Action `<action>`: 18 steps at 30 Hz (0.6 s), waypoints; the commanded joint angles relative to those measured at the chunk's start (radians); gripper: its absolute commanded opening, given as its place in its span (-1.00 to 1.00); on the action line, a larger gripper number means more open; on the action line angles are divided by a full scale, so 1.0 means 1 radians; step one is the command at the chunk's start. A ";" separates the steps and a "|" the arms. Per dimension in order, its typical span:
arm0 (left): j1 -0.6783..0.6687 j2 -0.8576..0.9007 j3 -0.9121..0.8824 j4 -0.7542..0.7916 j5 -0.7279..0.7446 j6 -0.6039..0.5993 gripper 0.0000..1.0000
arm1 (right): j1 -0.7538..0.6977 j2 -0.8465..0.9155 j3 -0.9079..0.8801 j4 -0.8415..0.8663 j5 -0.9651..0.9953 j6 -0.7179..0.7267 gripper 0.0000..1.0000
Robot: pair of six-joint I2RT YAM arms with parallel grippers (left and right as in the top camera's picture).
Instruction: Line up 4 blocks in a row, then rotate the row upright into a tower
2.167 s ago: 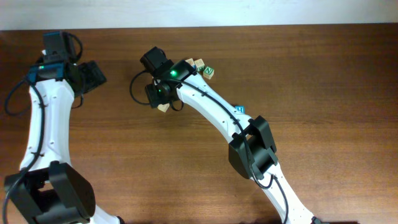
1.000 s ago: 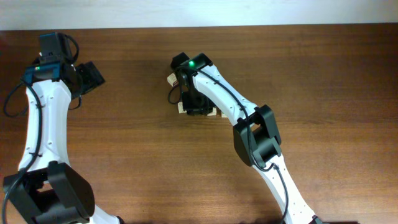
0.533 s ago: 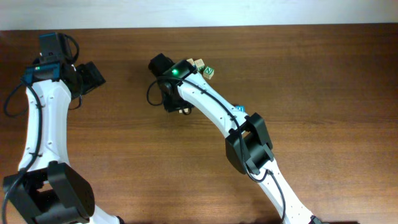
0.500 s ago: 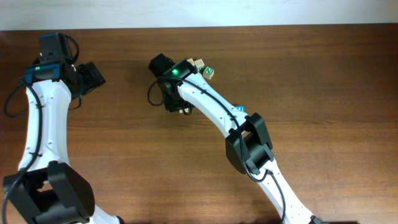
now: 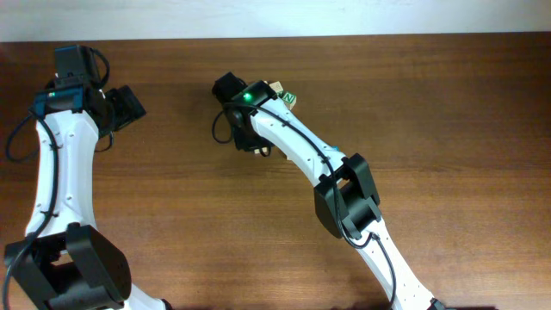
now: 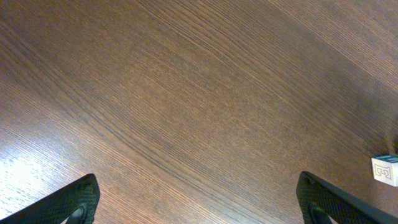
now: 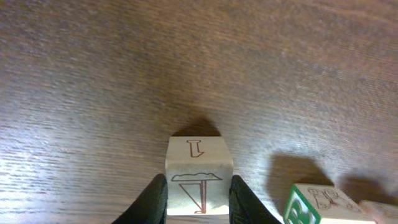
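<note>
In the right wrist view a pale tan cube with a brown line drawing is held in my grip. My right gripper is shut on it, a black finger pressed against each side. Overhead, that right gripper covers the cube almost fully. Two other blocks lie just behind the arm: a tan one and a green-lettered one. The green-lettered block also shows at the lower right of the right wrist view. My left gripper hangs far left, open, its fingertips wide apart over bare wood.
A small white cube with teal marks sits at the right edge of the left wrist view. The brown wooden table ends at a pale strip along the back. The right arm's white links cross the middle.
The right gripper's jaws have closed in on the tan cube, and its wrist has shifted slightly to the right. The left arm has not moved.
</note>
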 commanded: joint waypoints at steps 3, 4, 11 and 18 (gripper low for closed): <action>0.002 0.010 0.019 -0.007 0.016 -0.003 0.99 | -0.026 0.011 -0.006 -0.143 0.019 0.045 -0.53; 0.002 0.010 0.019 -0.007 0.023 -0.003 0.99 | -0.038 0.011 -0.006 -0.171 0.018 0.064 -0.53; -0.045 0.010 0.019 0.002 0.025 -0.003 0.99 | -0.074 -0.018 0.097 -0.242 -0.038 0.040 -0.10; -0.164 -0.012 0.023 -0.017 0.123 -0.003 0.84 | -0.203 -0.231 0.490 -0.402 -0.195 -0.106 -0.10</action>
